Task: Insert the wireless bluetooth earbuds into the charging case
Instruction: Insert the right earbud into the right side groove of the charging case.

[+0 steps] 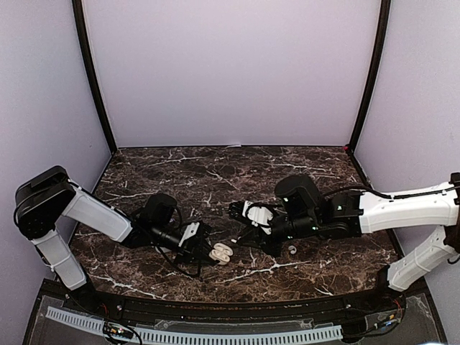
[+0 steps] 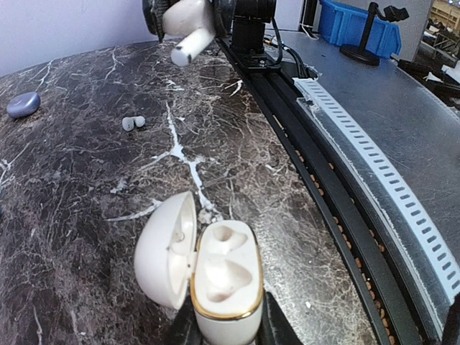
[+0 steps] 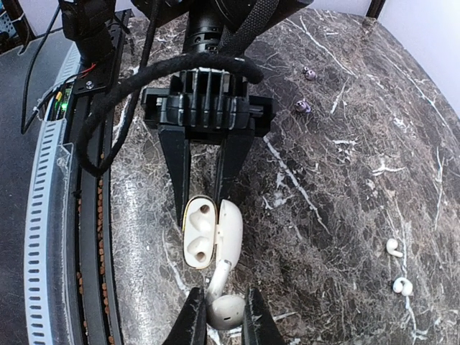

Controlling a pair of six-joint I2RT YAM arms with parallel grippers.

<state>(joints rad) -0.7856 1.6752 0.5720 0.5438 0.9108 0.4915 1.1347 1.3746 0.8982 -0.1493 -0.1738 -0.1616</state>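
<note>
Gripped at its base by the left fingers point(image 2: 275, 332), a white gold-rimmed case point(image 2: 224, 277) stands open, lid swung aside, both sockets showing. Right fingers point(image 3: 192, 323) are clenched on a white earbud point(image 3: 224, 309), head pinched, stem pointing at the case; whether it touches the rim I cannot tell. Two loose white earbuds point(image 3: 394, 248) lie well apart from them on the dark marble bench point(image 1: 287, 165), and a bluish case point(image 2: 23, 104) rests farther off, a small pale earbud point(image 2: 133, 122) nearer.
</note>
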